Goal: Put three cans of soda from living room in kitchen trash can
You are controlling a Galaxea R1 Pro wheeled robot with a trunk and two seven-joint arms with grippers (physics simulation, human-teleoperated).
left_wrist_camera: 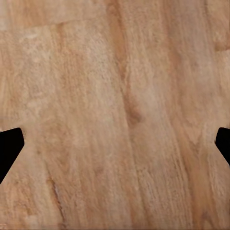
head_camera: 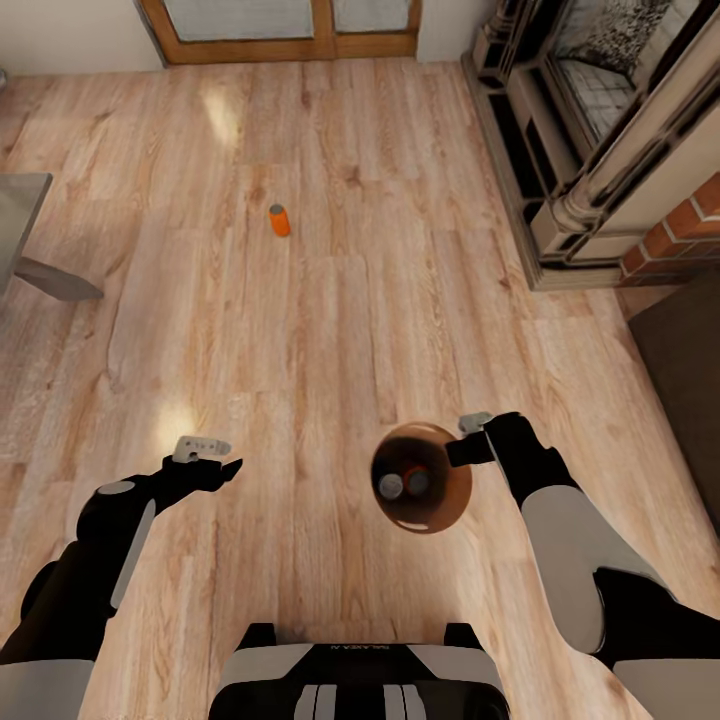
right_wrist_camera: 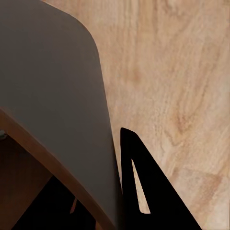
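Observation:
One orange can of soda (head_camera: 279,219) stands upright on the wood plank floor, well ahead of both arms. The glossy brown tash can (head_camera: 440,512) hangs just in front of my body, and two more cans (head_camera: 403,484) lie in its dark inside. My right gripper (head_camera: 466,450) is shut on the bin's rim; in the right wrist view the rim wall (right_wrist_camera: 57,96) runs between the fingers (right_wrist_camera: 143,191). My left gripper (head_camera: 228,468) hovers open over bare floor, its fingertips (left_wrist_camera: 9,148) spread wide apart with nothing between them.
A red brick fireplace (head_camera: 620,150) with a stone surround fills the right back. Wood-framed glass doors (head_camera: 280,25) line the far wall. A grey furniture edge (head_camera: 25,230) juts in at the left, and a dark surface (head_camera: 690,370) lies at the right.

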